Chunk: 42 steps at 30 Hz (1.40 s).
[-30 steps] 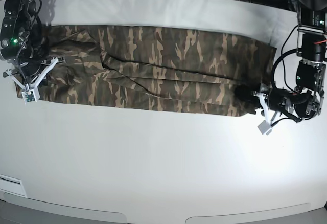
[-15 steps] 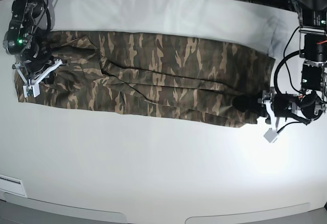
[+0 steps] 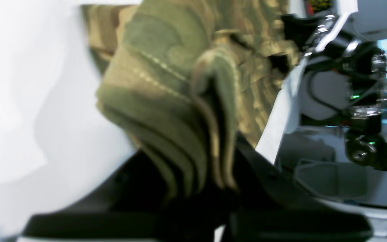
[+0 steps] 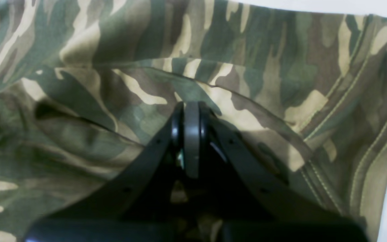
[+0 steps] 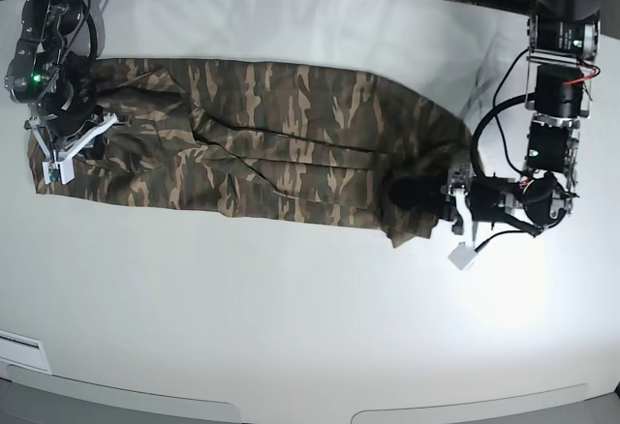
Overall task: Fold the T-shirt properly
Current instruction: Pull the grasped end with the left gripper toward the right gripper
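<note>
I have the left hand [image 5: 412, 195] clamped on the camouflage T-shirt [image 5: 262, 138] hem for folding, while the right hand [image 4: 190, 111], jaws together, pins the far end.

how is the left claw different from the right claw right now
The left claw grips a bunched end of the T-shirt and tilts sideways above the table; the right claw points down over cloth lying flat at the other end. The left has thick folds between its fingers, the right only a thin pinch. Both are shut on the shirt.
</note>
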Motion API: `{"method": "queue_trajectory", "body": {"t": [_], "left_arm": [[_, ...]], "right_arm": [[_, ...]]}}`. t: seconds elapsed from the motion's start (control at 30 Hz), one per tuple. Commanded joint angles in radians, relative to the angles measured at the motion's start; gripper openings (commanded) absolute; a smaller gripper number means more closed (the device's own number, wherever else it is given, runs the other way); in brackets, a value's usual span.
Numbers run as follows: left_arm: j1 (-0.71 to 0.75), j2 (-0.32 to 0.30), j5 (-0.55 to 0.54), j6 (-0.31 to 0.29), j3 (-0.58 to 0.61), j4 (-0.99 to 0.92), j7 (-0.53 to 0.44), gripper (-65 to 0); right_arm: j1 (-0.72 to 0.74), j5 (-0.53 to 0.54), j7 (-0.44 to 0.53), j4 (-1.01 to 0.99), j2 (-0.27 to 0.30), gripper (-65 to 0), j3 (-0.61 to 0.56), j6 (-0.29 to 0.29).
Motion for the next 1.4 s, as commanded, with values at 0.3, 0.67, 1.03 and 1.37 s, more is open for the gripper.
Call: {"method": "queue_trajectory", "body": {"t": [0.3, 0.67, 1.03, 1.37], "left_arm": [[-0.026, 0.188, -0.025, 0.0, -0.008, 0.013, -0.002, -65.0], [-0.026, 0.342, -0.025, -0.041, -0.008, 0.013, -0.002, -65.0], [-0.009, 0.382, -0.025, -0.009, -0.008, 0.013, -0.002, -21.2], [-0.025, 0.373, -0.025, -0.019, -0.008, 0.013, -0.002, -21.4]], "right_arm": [[-0.006, 0.003, -0.059, -0.005, 0.0, -65.0, -0.005, 0.025], [-0.006, 0.004, -0.06, -0.005, 0.0, -65.0, -0.005, 0.026], [-0.006, 0.005, -0.071, -0.005, 0.001, -65.0, -0.005, 0.034], [-0.006, 0.008, -0.071, -0.005, 0.001, -65.0, -0.005, 0.048]]}}
